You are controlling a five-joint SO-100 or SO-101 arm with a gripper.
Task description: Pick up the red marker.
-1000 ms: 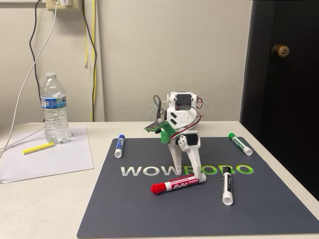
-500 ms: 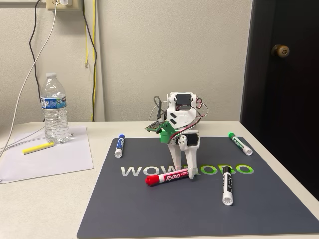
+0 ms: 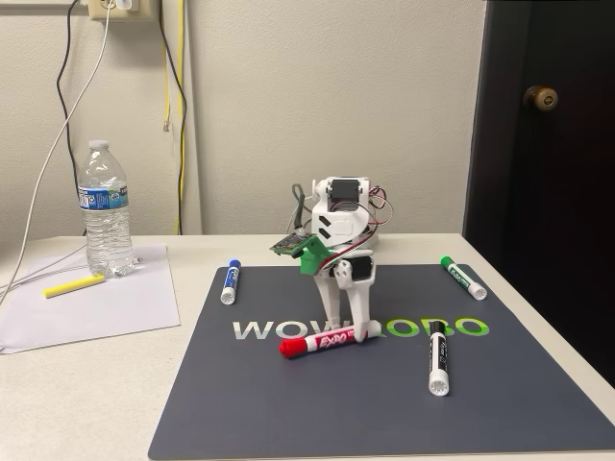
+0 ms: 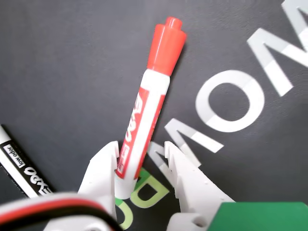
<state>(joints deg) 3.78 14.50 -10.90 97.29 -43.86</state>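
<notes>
Gripper (image 3: 351,334) straddling red marker (image 3: 322,342) on dark mat (image 3: 288,413).
Chunky white barrel, glossy red cap; white plastic fingers (image 4: 103,168) pointing down, narrowly parted around barrel's tail end.

A mat (image 3: 288,403) is lying across the lower middle of the fixed view, with the arm (image 3: 336,240) standing at its centre. The red marker (image 3: 322,341) is lying just in front of the arm, between the gripper's (image 3: 348,331) fingers. A marker (image 3: 437,357) is lying to its right, another (image 3: 462,277) at the mat's upper right, another (image 3: 231,281) at its upper left. Left of the mat, a sheet of paper (image 3: 106,307) is carrying a bottle (image 3: 105,208).
</notes>
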